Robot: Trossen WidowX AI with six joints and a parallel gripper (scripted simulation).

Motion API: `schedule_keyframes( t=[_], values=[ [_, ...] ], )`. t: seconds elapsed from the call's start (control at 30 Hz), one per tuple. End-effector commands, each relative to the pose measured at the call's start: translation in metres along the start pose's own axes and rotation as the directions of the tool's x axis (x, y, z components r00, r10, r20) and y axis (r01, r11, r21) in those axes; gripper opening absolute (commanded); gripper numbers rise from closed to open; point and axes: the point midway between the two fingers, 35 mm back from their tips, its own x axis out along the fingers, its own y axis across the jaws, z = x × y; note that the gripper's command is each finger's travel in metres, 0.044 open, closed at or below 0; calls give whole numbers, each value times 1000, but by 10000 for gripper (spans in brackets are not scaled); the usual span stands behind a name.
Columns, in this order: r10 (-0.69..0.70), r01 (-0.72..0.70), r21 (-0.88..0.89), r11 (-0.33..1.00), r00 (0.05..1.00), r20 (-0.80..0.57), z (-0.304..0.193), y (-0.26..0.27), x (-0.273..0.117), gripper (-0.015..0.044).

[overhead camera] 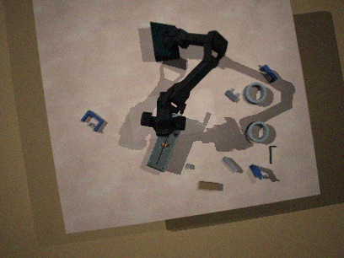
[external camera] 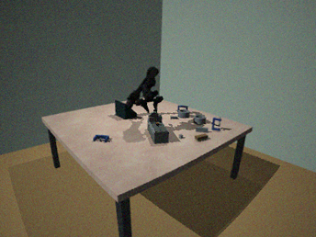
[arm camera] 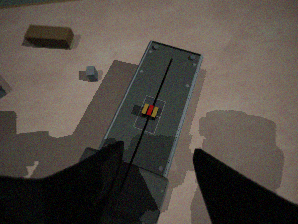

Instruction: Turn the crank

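The machine (overhead camera: 156,158) (external camera: 158,132) (arm camera: 174,85) is a long grey box with a dark slot along its top. Its red pointer (arm camera: 150,110) sits between the two brass zero marks (arm camera: 145,109) (arm camera: 155,111) and looks about level with them; a very small offset cannot be told. My gripper (arm camera: 158,150) is open, its black fingers wide apart in the wrist view, above the machine's near end with the raised dark housing (arm camera: 145,186). Nothing shows between the fingertips except the machine's top below. The crank and its handle cannot be made out; the gripper body covers that end in the top view.
A brown block (overhead camera: 210,185) (external camera: 201,137) (arm camera: 49,36) and a small grey block (overhead camera: 188,166) (arm camera: 91,73) lie beside the machine. Two grey rings (overhead camera: 255,93) (overhead camera: 257,131) and a blue bracket (overhead camera: 255,171) are farther right. Another blue bracket (overhead camera: 99,122) lies left.
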Motion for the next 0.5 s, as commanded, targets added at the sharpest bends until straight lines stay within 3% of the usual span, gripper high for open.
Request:
schedule_keyframes(
  t=[0.0,0.1,0.13,0.47],
  values=[
    [-1,1,0,1000,1000,0,0,0,0,368],
    [-1,1,0,1000,1000,0,0,0,0,440],
    [-1,1,0,1000,1000,0,0,0,0,440],
    [-1,1,0,1000,1000,0,0,0,0,177]
  ],
)
